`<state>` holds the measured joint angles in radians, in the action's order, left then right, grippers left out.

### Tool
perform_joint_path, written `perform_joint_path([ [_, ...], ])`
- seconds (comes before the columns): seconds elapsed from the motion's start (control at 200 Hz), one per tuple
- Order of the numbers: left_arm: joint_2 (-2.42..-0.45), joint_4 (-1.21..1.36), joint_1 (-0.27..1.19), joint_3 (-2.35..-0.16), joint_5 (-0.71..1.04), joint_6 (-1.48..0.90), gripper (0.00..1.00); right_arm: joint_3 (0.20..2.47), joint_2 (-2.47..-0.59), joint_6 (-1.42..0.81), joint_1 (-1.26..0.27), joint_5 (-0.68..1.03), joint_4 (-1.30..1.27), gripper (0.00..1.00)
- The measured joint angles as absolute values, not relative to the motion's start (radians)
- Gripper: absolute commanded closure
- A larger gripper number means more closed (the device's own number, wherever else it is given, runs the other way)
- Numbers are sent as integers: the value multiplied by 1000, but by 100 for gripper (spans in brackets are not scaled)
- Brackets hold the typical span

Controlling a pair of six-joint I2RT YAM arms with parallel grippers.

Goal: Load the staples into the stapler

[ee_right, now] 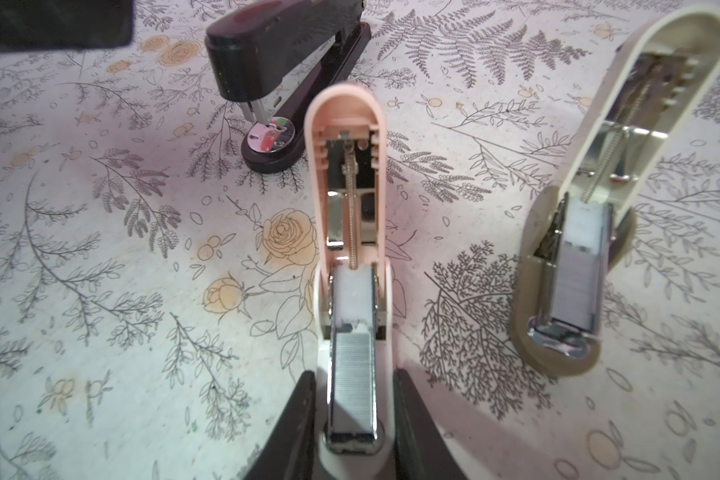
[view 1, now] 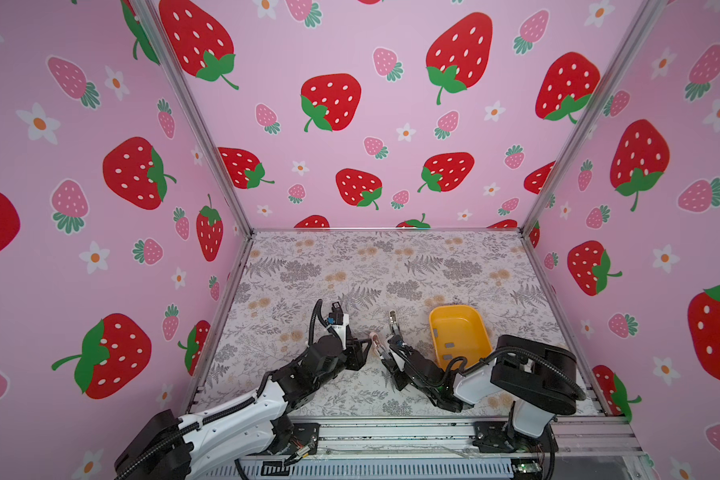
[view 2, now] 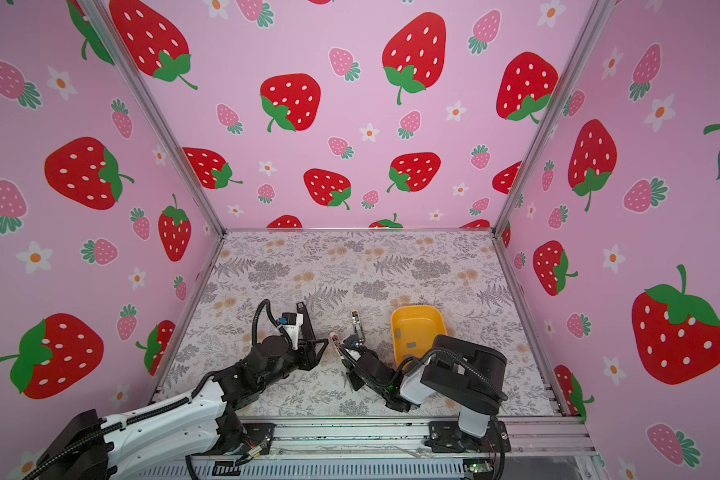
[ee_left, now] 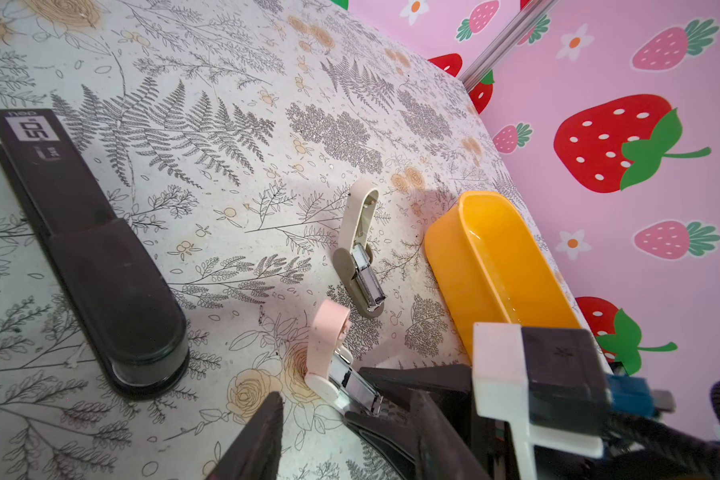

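The pink stapler (ee_right: 341, 99) lies on the table with its lid swung open, and a grey strip of staples (ee_right: 352, 365) sits in its metal channel. My right gripper (ee_right: 352, 432) is shut on the base at the stapler's front end, one finger on each side. In the left wrist view, the same pink stapler (ee_left: 327, 332) lies just ahead of my left gripper (ee_left: 350, 444). That gripper's jaws stand apart with nothing between them. In a top view, the left gripper (view 1: 366, 345) points at the right gripper (view 1: 385, 353) from the left.
A beige stapler (ee_right: 599, 208) lies open beside the pink one, with staples in its channel. The closed black stapler (ee_left: 92, 249) lies to the left, near my left arm. A yellow bin (view 1: 476, 328) at the right holds loose staple strips (view 1: 449, 345). Pink walls enclose the table.
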<state>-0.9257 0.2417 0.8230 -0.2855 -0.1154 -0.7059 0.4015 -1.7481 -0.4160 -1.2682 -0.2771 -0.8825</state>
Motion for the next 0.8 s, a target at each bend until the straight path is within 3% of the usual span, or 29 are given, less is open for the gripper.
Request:
perform_joint_path([
  [0.455,-1139,346,823,-311,-111,-678,49,396,-1756,-406,-1286,-257,-907,83],
  [0.8,-1175,419,825,-321,-68,-650,49,396,-1772,-399,-1287,-253,-935,83],
])
